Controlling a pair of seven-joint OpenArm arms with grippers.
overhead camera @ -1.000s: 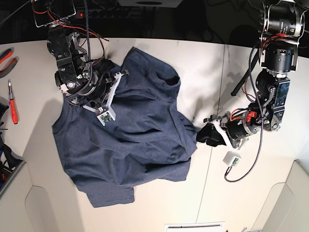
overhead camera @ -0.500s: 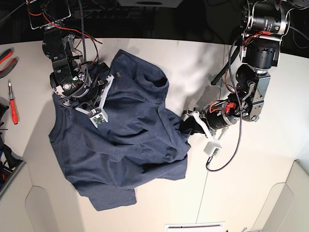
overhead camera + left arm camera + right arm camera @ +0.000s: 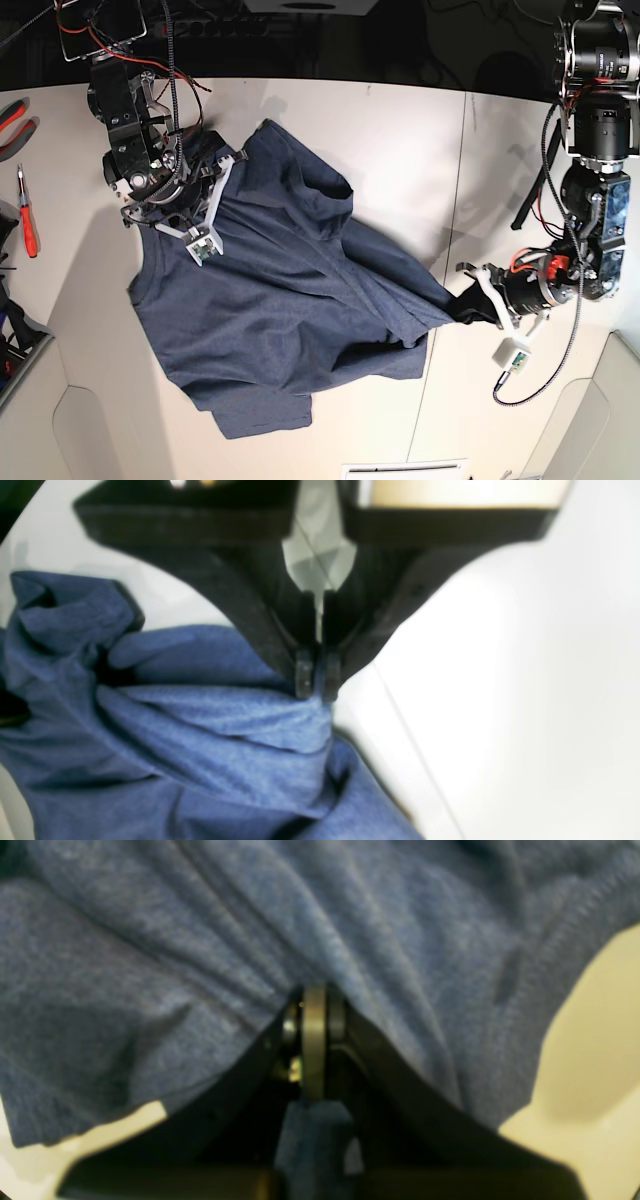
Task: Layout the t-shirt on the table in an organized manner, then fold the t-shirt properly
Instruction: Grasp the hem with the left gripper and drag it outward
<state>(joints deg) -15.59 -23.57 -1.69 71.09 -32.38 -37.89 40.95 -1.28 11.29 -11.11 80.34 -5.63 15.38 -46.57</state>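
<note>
1. T-shirt (image 3: 280,300): one, heathered navy-blue.
2. Table (image 3: 400,130): one, off-white, with one thin dark seam line (image 3: 462,160) across its top.
3. Robot arms: two.
4. Grippers: two, the left gripper (image 3: 470,308) at the base view's right and the right gripper (image 3: 165,195) at its left.
5. Wrist camera modules: two small white units, one under each arm (image 3: 510,357) (image 3: 203,247).
6. Red-handled tools at the table's left edge: two, a screwdriver (image 3: 27,215) and pliers (image 3: 12,120).
</note>
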